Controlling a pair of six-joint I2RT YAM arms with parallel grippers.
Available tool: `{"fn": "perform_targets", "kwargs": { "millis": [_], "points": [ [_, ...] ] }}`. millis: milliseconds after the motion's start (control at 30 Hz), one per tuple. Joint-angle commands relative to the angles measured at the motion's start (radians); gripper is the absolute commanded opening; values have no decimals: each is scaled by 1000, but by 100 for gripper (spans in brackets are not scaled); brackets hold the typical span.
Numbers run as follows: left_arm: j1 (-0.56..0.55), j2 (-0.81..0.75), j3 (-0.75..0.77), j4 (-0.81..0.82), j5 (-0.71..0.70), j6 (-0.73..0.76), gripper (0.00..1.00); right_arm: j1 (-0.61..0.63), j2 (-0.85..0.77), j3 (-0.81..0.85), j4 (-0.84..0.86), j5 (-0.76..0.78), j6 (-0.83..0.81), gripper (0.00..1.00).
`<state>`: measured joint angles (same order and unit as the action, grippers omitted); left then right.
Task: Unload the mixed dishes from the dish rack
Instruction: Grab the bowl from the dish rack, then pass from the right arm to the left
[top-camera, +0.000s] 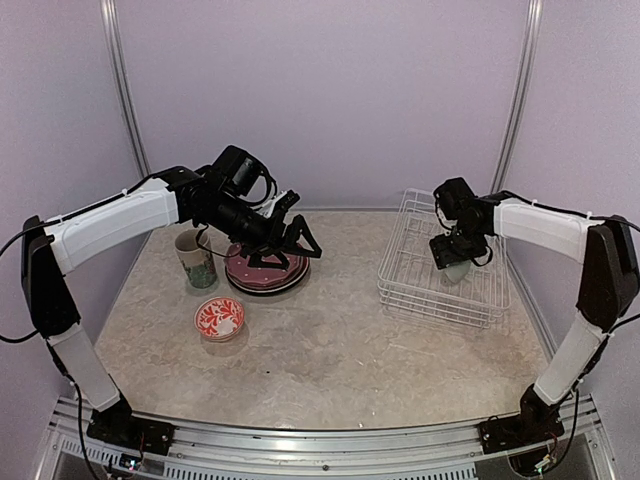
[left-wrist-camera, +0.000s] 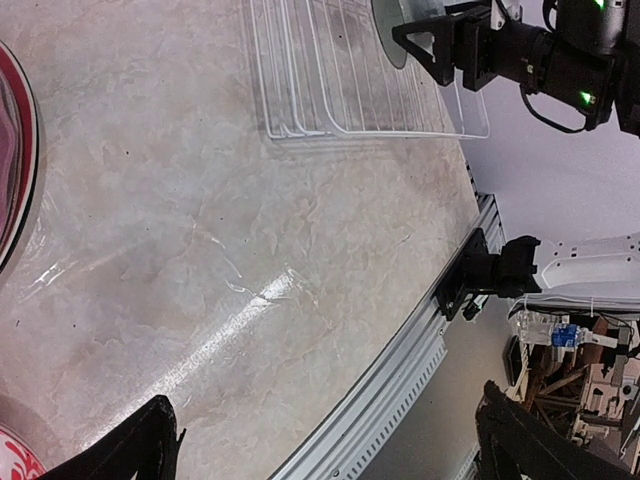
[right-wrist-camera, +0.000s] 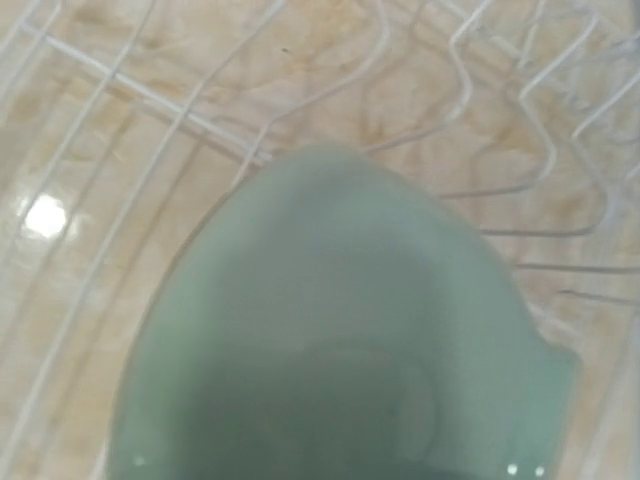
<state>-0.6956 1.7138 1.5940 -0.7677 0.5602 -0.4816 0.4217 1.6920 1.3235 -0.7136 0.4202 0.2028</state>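
I am holding the right gripper (top-camera: 455, 252) down inside the dish rack (top-camera: 412, 282), and as far as I can judge its fingers are pinching the rim of the mint green bowl (right-wrist-camera: 340, 330). The bowl is filling the right wrist view at close range, and in the left wrist view its edge is sitting right at the black fingers. It is the only dish I am seeing in the rack, toward the middle of it, and I cannot tell whether its foot is touching the wires or clear of them.

I am keeping the left gripper (top-camera: 295, 240) spread wide and empty, hanging over the stack of plates (top-camera: 262, 278) at the far left of the table (top-camera: 340, 350). That is leaving the unloaded things together on the left: the tall patterned mug (top-camera: 194, 260) is standing upright just beside the stack, and the red-and-white small bowl (top-camera: 219, 318) is sitting nearer to me, apart from both.

The mint bowl is looking smooth and glazed, with a round, shallow inside, so I am expecting a slippery rim and a hold that needs a level wrist. The rack is thin white wire, bent into waves along the floor, with low open sides, which should be letting the bowl rise out freely. The tabletop is a glossy, marbled beige, and it is throwing back the light.
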Motion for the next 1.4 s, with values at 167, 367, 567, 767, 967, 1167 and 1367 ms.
{"fn": "perform_targets", "kwargs": {
  "millis": [167,367,567,767,967,1167,1367],
  "points": [
    [-5,2,15,-8,-8,17,99,-231,-216,-204,334,-602,132,55],
    [-5,12,14,-5,-19,20,99,-365,-283,-378,554,-868,291,53],
    [-1,10,15,1,-36,31,99,-413,-349,-513,795,-1011,449,52],
    [7,20,29,31,-10,-4,99,-438,-449,-648,1009,-1006,595,52],
    [10,36,66,81,62,-106,99,-441,-521,-822,1325,-1009,746,52],
    [13,88,132,136,97,-198,99,-440,-537,-924,1524,-988,808,52],
    [20,205,255,184,116,-271,99,-443,-508,-949,1622,-1011,851,52]
  ]
}}
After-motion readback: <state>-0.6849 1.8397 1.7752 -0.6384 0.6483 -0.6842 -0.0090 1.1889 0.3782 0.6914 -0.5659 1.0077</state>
